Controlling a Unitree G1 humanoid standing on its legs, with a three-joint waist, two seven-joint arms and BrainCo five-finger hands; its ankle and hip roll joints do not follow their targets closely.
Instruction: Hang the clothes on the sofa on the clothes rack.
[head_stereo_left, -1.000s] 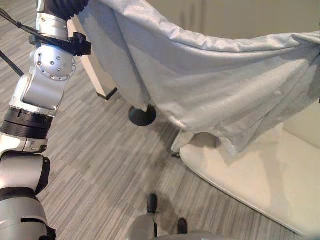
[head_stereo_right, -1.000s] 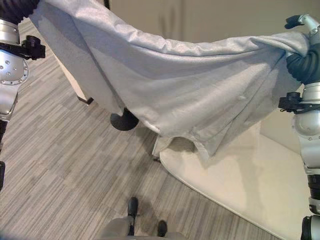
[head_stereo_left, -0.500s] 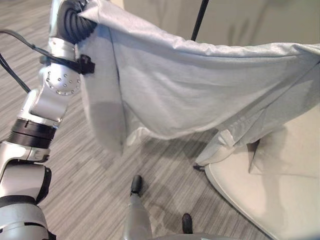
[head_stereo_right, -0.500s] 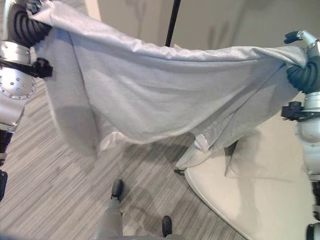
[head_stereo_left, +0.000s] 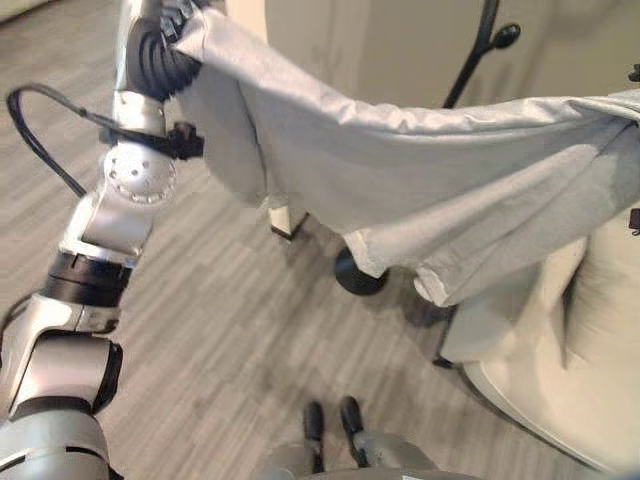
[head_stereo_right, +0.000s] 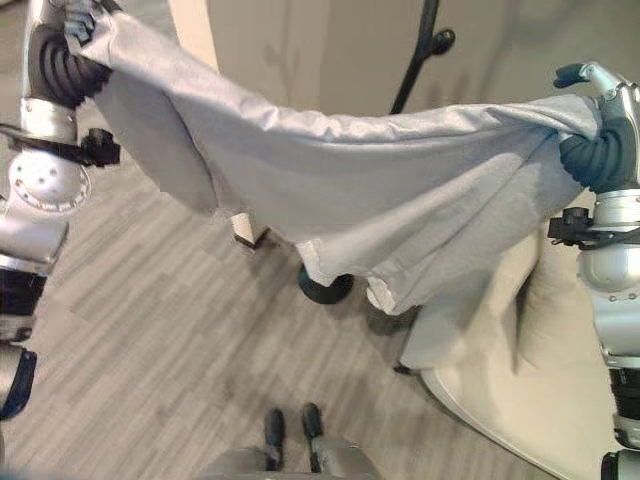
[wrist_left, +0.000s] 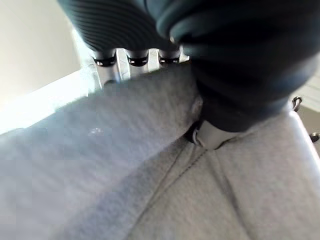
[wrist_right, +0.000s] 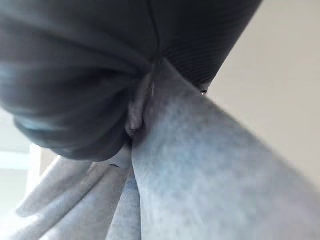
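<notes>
Grey garment (head_stereo_right: 380, 190) is stretched out in the air between both arms, sagging in the middle above the floor. Left robot hand (head_stereo_right: 78, 20) at 10 o'clock has its fingers curled into one corner; right robot hand (head_stereo_right: 590, 85) at 2 o'clock is clamped on the other end. Clothes rack (head_stereo_left: 480, 50), a black pole with a knob hook, stands behind the cloth at 1 o'clock, and the sofa (head_stereo_left: 560, 390) sits at 4 o'clock. I'd keep the top edge taut and lift it clear of that hook before lowering, so the fabric doesn't snag or bunch up.
</notes>
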